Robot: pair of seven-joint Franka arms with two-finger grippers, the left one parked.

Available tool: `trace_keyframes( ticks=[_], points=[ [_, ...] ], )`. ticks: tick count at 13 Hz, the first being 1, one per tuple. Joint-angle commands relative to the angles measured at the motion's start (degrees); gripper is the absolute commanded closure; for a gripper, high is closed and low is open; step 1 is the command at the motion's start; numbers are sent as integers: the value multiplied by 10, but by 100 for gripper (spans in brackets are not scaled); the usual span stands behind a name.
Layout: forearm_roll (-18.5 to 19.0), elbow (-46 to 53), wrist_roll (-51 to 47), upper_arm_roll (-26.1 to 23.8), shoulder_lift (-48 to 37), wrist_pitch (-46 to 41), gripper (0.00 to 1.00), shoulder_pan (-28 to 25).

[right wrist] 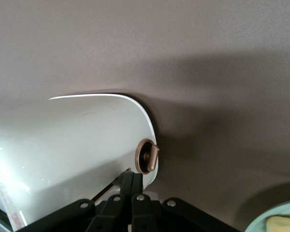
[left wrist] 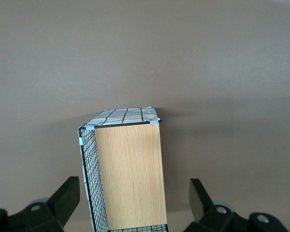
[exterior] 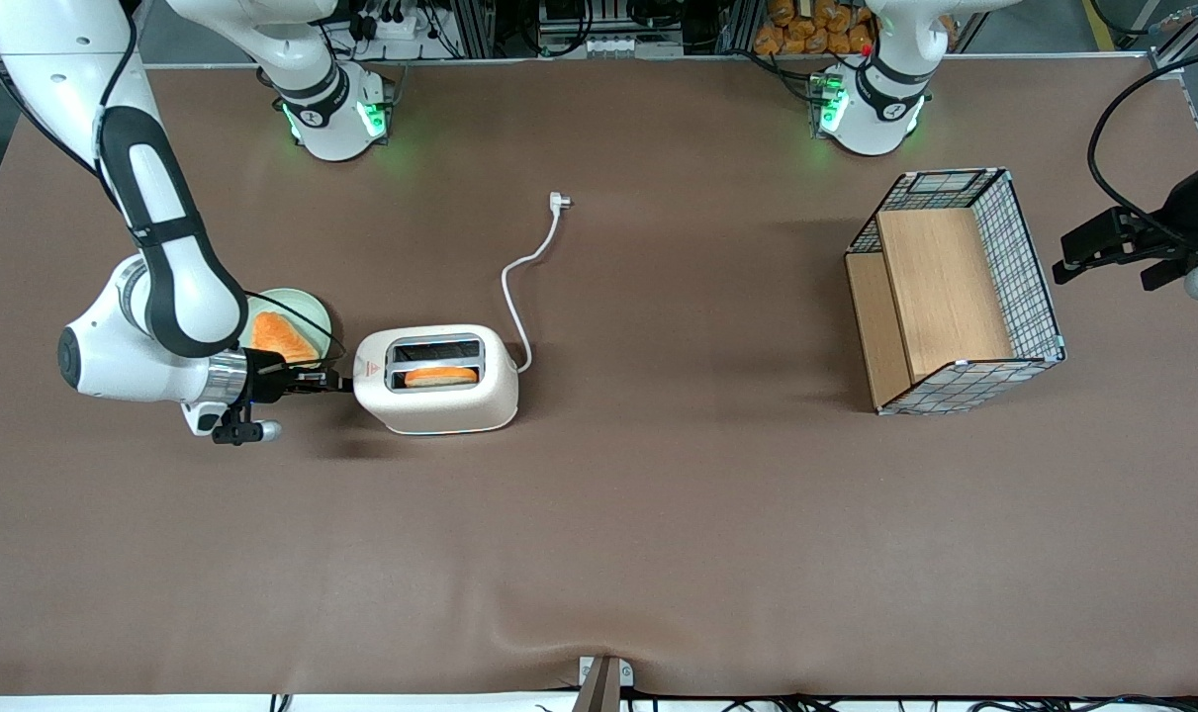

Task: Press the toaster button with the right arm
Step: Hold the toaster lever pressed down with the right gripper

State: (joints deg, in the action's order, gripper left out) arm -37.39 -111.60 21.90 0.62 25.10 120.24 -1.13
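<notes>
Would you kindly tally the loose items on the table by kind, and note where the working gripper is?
Toaster: 1
Toast slices: 2, one in the toaster's slot, one on the plate
Plate: 1
Wire basket: 1
Total: 5
The gripper, jaws shut, is at the toaster's narrow end beside the toaster button.

A green plate (exterior: 314, 309) with orange toast (exterior: 282, 336) sits on the brown table (exterior: 658, 494), and a wire basket (exterior: 1029, 267) with wood boards lies toward the parked arm's end.

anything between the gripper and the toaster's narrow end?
Nothing. In the right wrist view the gripper has its shut fingers at the toaster wall beside the toaster button; the front view shows no gap.
</notes>
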Motion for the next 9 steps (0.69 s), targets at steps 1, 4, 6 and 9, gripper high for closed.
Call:
trace_keyframes(
  ticks=[1,4,6,9],
  points=[
    [-15,-12,25,2,14,26,100,-7],
    [-15,-18,28,-2,16,43,100,-11],
    [-15,-20,28,-2,20,46,100,-12],
    [-15,-23,28,-4,21,60,100,-18]
  ],
)
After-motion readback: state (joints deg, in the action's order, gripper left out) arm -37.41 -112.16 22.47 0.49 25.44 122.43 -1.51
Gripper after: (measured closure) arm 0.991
